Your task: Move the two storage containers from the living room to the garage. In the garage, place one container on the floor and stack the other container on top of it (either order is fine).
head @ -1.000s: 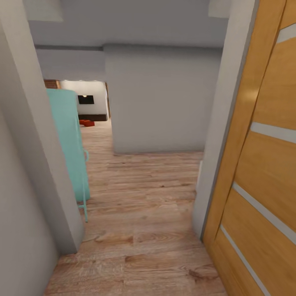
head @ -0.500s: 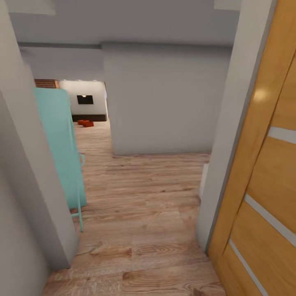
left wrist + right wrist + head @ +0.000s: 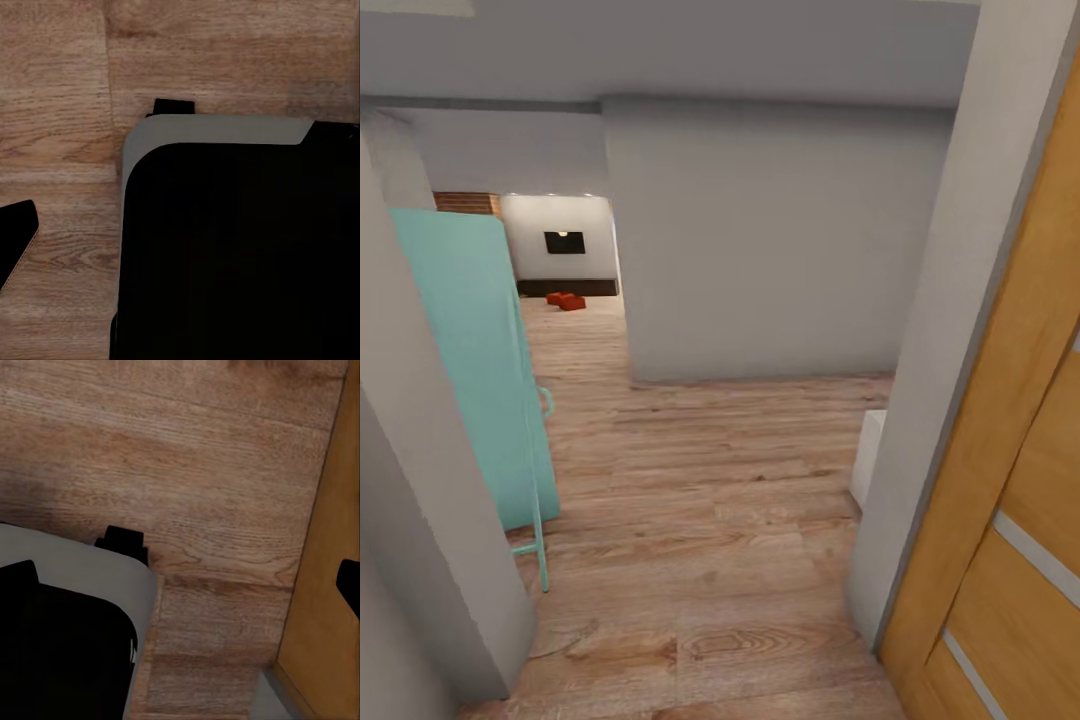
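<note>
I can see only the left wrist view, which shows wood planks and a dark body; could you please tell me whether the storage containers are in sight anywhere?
Observer: Yes. In the head view the two storage containers sit side by side on the wood floor, far ahead through an opening beyond the hallway.
Operator: Thank you. Is anything close on the robot's right?
Observer: An orange wooden door stands close on the right, just past a grey wall edge.
Operator: And on the left, please?
Observer: A tall turquoise object stands upright beside the left wall, nearer than the containers.
</note>
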